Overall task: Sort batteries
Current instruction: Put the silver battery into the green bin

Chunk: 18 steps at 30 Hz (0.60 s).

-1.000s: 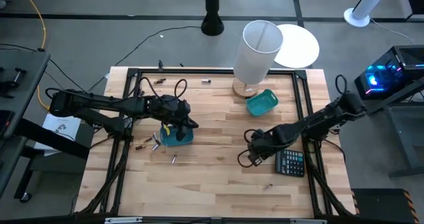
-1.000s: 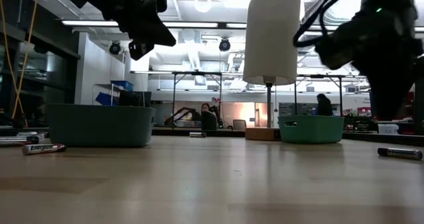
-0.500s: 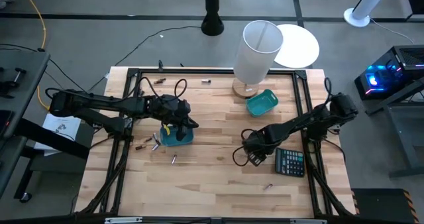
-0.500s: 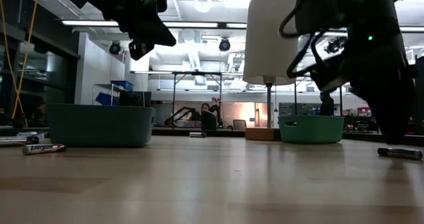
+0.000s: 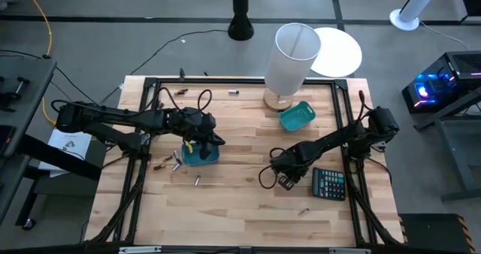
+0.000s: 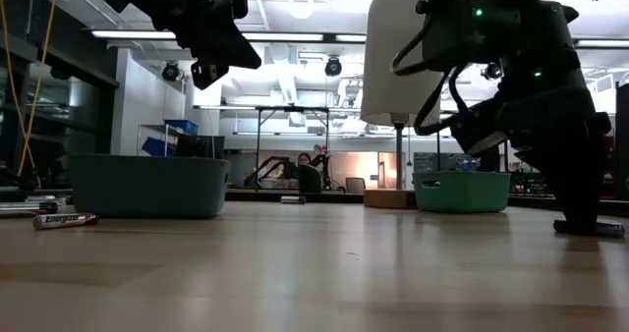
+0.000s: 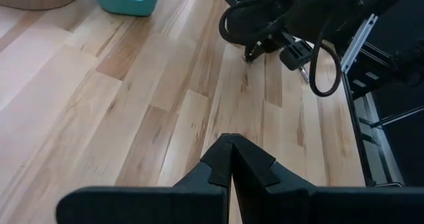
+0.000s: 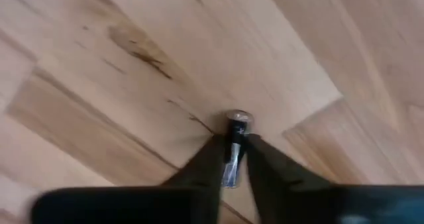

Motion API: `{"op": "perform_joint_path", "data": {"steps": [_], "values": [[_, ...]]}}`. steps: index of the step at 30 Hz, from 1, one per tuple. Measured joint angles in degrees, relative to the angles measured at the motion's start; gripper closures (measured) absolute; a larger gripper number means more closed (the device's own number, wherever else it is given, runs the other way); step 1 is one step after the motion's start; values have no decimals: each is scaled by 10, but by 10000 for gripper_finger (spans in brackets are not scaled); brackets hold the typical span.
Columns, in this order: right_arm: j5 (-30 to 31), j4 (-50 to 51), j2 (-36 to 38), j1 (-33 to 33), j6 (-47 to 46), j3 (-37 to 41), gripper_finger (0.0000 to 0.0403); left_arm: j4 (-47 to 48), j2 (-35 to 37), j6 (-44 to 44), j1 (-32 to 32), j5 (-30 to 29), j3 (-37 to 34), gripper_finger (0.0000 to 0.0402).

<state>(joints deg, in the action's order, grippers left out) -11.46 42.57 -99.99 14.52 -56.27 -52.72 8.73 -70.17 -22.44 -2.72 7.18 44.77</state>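
While the wooden table (image 5: 240, 209) fills most of the high view, a white-shaded lamp (image 5: 291, 57) stands on its round wooden base at the far edge, with a teal bin (image 5: 297, 116) just in front of the base. A second teal bin (image 5: 201, 155) sits toward the left side, and the left arm reaches across from the table's left edge so that the left gripper (image 5: 213, 140) hangs over this bin; the left wrist view shows its fingers (image 7: 222, 164) pressed together with nothing between them. The right arm comes in from the right edge and bends low toward the table's middle. The right gripper (image 5: 279, 180) is down at the wood just beside a black calculator (image 5: 329, 184), and in the right wrist view its two dark fingers (image 8: 207, 163) pinch a single battery (image 8: 233, 148) whose silvery end points away from the camera, close above the boards. In the low view the right gripper's tip meets the table where a dark battery (image 6: 590, 228) lies. Other batteries are scattered: a small cluster (image 5: 170, 164) lies on the wood just left of the left bin, one (image 5: 198, 181) in front of that bin, one (image 5: 304, 211) near the front edge below the calculator, and a few (image 5: 180, 92) near the far left corner.
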Motion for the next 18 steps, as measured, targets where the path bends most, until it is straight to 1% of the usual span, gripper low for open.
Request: {"op": "perform_joint_path", "data": {"steps": [1, 4, 6, 7, 11, 15, 18], "values": [[1, -1, 4, -4, 9, 1, 383, 0, 0, 0, 0, 0, 0, 401], [15, 14, 24, -17, 15, -4, 386, 0, 0, 0, 0, 1, 0, 401], [68, 42, 57, -30, 25, -14, 394, 3, 2, 0, 0, 11, 3, 401], [85, 59, 81, -37, 26, -20, 396, 3, 5, 0, 0, 14, 7, 401], [169, 114, 172, -78, 8, -27, 397, -1, 22, 23, -2, 11, 21, 401], [288, 149, 253, -145, -13, -27, 398, 0, 41, 40, -16, 8, 28, 401], [339, 147, 275, -207, 0, -27, 398, -1, 55, 40, -32, 7, 32, 401]]}}
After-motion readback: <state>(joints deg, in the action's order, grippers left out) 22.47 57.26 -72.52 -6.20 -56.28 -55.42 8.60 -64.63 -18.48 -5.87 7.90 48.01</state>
